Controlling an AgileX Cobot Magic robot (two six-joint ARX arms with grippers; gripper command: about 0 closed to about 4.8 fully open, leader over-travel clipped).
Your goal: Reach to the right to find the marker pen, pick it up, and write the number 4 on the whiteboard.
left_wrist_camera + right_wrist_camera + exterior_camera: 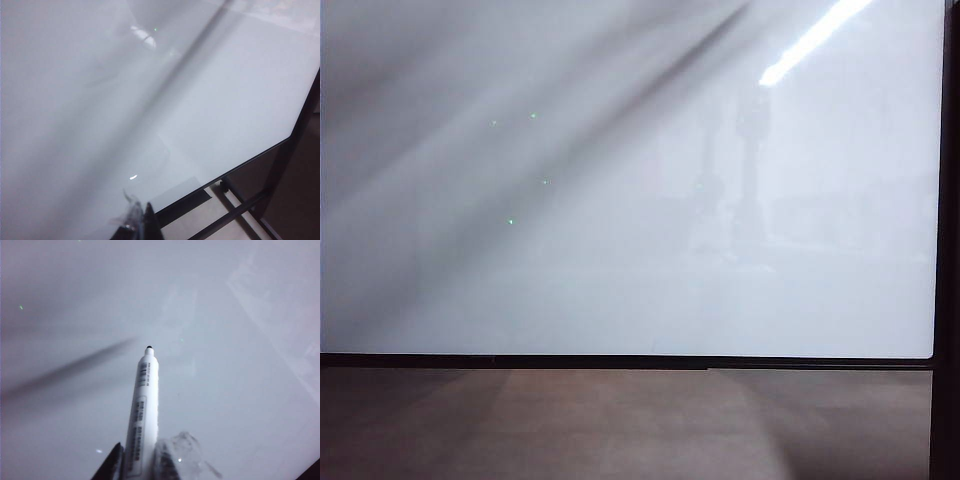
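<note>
The right gripper (137, 460) clamped the slim white marker pen (142, 410), tip near the glossy black-framed whiteboard (620, 280); a skewed touch risked smearing. The left gripper (137, 225) hovered, state unclear

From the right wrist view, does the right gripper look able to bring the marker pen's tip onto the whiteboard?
Probably yes. The right gripper is shut on the marker pen, its uncapped tip aimed at the bare whiteboard with nothing between. Whether the tip touches cannot be told.
</note>
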